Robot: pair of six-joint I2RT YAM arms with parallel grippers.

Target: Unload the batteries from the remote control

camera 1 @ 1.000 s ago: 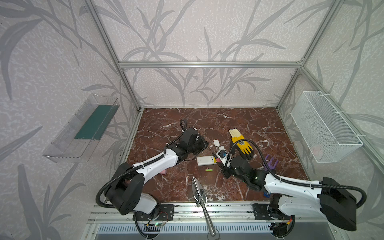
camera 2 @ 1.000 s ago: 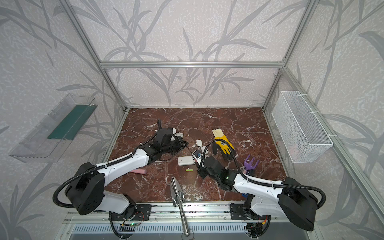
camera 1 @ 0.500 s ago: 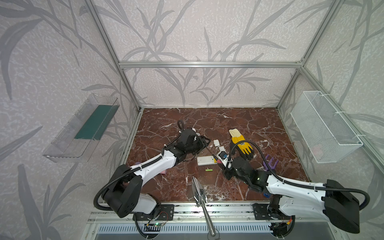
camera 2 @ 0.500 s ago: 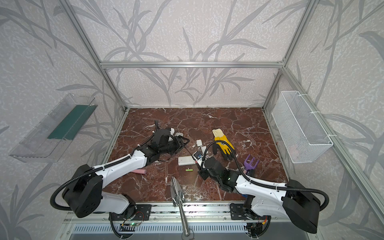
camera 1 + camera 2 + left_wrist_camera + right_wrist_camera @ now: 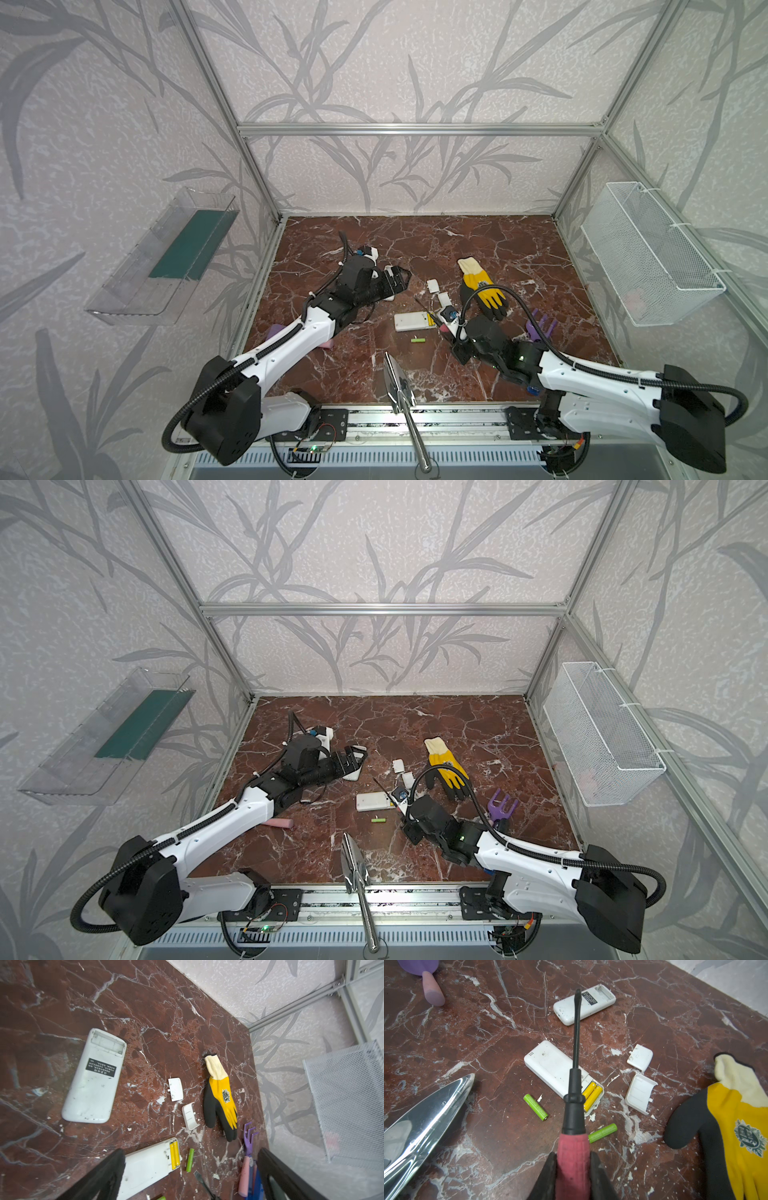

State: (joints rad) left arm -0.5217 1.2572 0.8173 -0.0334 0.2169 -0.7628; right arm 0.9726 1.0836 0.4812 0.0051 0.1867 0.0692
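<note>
Two yellow batteries (image 5: pixel 591 1095) (image 5: pixel 174 1154) sit in the open end of a white remote control (image 5: pixel 552 1066) (image 5: pixel 409 322) lying face down. Two lime green batteries (image 5: pixel 535 1107) (image 5: pixel 602 1132) lie loose on the table beside it; one green battery (image 5: pixel 419 340) (image 5: pixel 378 820) shows in both top views. A second white remote (image 5: pixel 93 1080) (image 5: pixel 583 1004) with a black label has an empty compartment. My left gripper (image 5: pixel 191 1176) (image 5: pixel 397 276) hovers open above the table, holding nothing. My right gripper (image 5: pixel 573 1159) is shut on a pink-handled screwdriver (image 5: pixel 576 1043), whose shaft crosses above the yellow batteries.
Two white battery covers (image 5: pixel 639 1059) (image 5: pixel 639 1093) lie beside a yellow-black glove (image 5: pixel 737 1122) (image 5: pixel 482 286). A steel trowel (image 5: pixel 397 382) lies at the front, a purple rake (image 5: pixel 540 326) to the right, a pink cylinder (image 5: pixel 282 823) to the left. A wire basket (image 5: pixel 648 257) hangs on the right wall.
My left gripper has gone from shut to wide open and drawn back a little. The right arm and the screwdriver have shifted slightly to the right and toward the front.
</note>
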